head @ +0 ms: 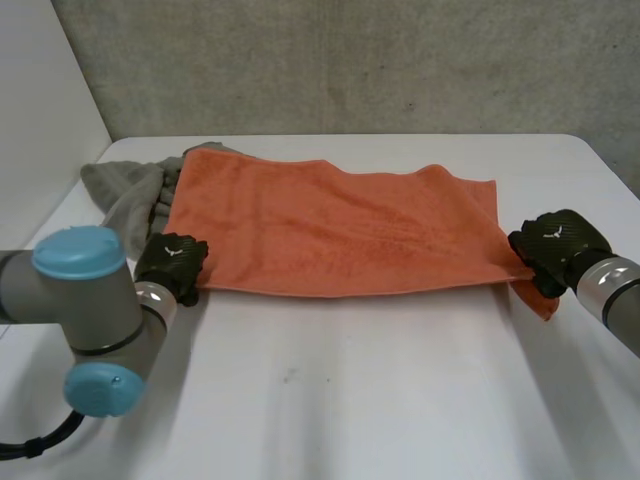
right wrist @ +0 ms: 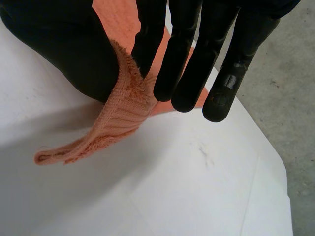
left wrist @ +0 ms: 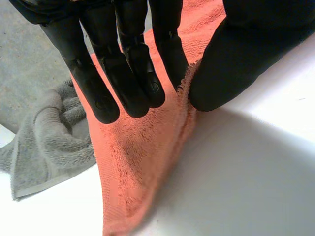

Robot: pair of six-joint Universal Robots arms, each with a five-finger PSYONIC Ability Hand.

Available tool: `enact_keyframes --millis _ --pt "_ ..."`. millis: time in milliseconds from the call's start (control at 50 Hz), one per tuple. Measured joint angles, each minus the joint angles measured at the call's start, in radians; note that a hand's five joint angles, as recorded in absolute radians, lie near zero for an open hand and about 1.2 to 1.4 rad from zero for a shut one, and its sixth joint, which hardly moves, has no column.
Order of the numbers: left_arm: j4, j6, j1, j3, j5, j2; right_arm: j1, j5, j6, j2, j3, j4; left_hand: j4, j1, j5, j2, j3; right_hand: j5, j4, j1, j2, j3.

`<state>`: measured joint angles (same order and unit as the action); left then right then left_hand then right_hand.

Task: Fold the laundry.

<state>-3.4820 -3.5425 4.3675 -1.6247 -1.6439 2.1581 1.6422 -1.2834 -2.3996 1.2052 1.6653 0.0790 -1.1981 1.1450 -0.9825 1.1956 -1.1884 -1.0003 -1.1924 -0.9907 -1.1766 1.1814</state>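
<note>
Fingers (left wrist: 133, 73) and thumb of the left hand (head: 172, 262) pinch the near left corner of the orange towel (head: 340, 225) spread on the tabletop (head: 350, 400); the right hand (head: 555, 248) pinches its near right corner. A grey towel (head: 125, 190) lies beside it.

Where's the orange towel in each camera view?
Head view: orange towel spread across the white table, left hand and right hand at its near corners.
Left wrist view: its edge pinched by the left hand, beside the grey towel.
Right wrist view: its corner pinched by the right hand.
Shared landmark: white table.
</note>
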Motion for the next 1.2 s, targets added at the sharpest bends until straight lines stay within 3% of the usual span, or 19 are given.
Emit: enact_keyframes --millis 100,160,200,280,420,520,620,720,760,860,1080,1100,1120,1140,1180,1200 --pt "0.097 -0.071 0.016 -0.060 0.002 -0.113 -0.004 0.008 0.045 0.066 -0.021 -0.129 0.000 0.000 0.000 0.000 0.000 0.000 0.000 0.000 0.000 0.000" --pt "0.244 -0.223 0.029 -0.139 0.002 -0.243 -0.025 0.012 0.118 0.134 -0.044 -0.288 0.000 0.000 0.000 0.001 0.000 0.000 0.000 0.000 0.000 0.000" --pt "0.283 -0.262 0.030 -0.160 0.001 -0.272 -0.030 0.012 0.133 0.144 -0.046 -0.316 0.000 0.000 0.000 0.001 0.000 0.000 0.000 0.000 0.000 0.000" --pt "0.513 -0.469 0.017 -0.286 0.001 -0.437 -0.081 0.005 0.319 0.217 -0.039 -0.588 0.000 0.000 0.000 0.001 0.000 0.000 0.000 0.000 0.000 0.000" --pt "0.624 -0.570 -0.027 -0.382 0.005 -0.567 -0.163 0.005 0.516 0.261 -0.006 -0.794 0.000 0.000 0.000 0.002 -0.003 -0.001 0.000 0.000 0.000 0.000" --pt "0.507 -0.571 -0.054 -0.341 0.004 -0.529 -0.186 0.006 0.522 0.232 -0.004 -0.737 0.000 0.000 0.000 0.002 -0.003 -0.001 0.000 0.000 0.000 0.000" --pt "0.313 -0.561 -0.065 -0.205 -0.002 -0.360 -0.134 -0.015 0.440 0.132 -0.044 -0.569 -0.001 0.000 0.000 0.002 -0.003 -0.002 0.000 0.000 0.000 0.000" --pt "0.164 -0.559 -0.066 -0.043 -0.004 -0.172 -0.045 -0.083 0.368 0.016 -0.125 -0.399 -0.001 0.000 0.000 0.002 -0.003 -0.003 0.000 -0.002 0.000 0.000" --pt "0.096 -0.563 -0.067 0.055 -0.004 -0.067 0.011 -0.153 0.346 -0.074 -0.203 -0.285 -0.001 0.000 0.000 0.002 -0.003 -0.004 0.000 -0.002 0.000 0.000" --pt "-0.004 -0.570 -0.068 0.220 -0.004 0.094 0.062 -0.225 0.340 -0.200 -0.326 -0.150 -0.004 0.000 0.000 0.002 -0.003 -0.004 0.000 -0.002 0.000 0.000" --pt "-0.161 -0.573 -0.073 0.448 -0.008 0.297 0.100 -0.245 0.352 -0.427 -0.559 0.052 -0.004 0.000 0.000 0.002 -0.004 -0.004 0.000 -0.002 0.000 0.000" --pt "-0.178 -0.573 -0.074 0.467 -0.008 0.316 0.102 -0.245 0.354 -0.456 -0.589 0.068 -0.004 0.000 0.000 0.002 -0.004 0.035 0.044 0.035 0.049 -0.051" --pt "-0.187 -0.573 -0.075 0.476 -0.008 0.327 0.104 -0.246 0.356 -0.478 -0.611 0.077 0.198 -0.202 0.180 -0.214 0.209 0.177 0.195 0.187 0.190 -0.191" --pt "-0.189 -0.573 -0.075 0.478 -0.008 0.330 0.104 -0.246 0.356 -0.485 -0.618 0.080 0.215 -0.219 0.194 -0.230 0.224 0.195 0.215 0.205 0.230 -0.211" --pt "-0.205 -0.572 -0.078 0.490 -0.006 0.348 0.108 -0.250 0.357 -0.526 -0.659 0.090 0.532 -0.553 0.497 -0.549 0.535 0.584 0.606 0.538 0.624 -0.621" --pt "-0.210 -0.572 -0.081 0.490 -0.006 0.353 0.109 -0.253 0.356 -0.535 -0.669 0.090 0.532 -0.553 0.497 -0.549 0.535 0.770 0.792 0.688 0.808 -0.805"
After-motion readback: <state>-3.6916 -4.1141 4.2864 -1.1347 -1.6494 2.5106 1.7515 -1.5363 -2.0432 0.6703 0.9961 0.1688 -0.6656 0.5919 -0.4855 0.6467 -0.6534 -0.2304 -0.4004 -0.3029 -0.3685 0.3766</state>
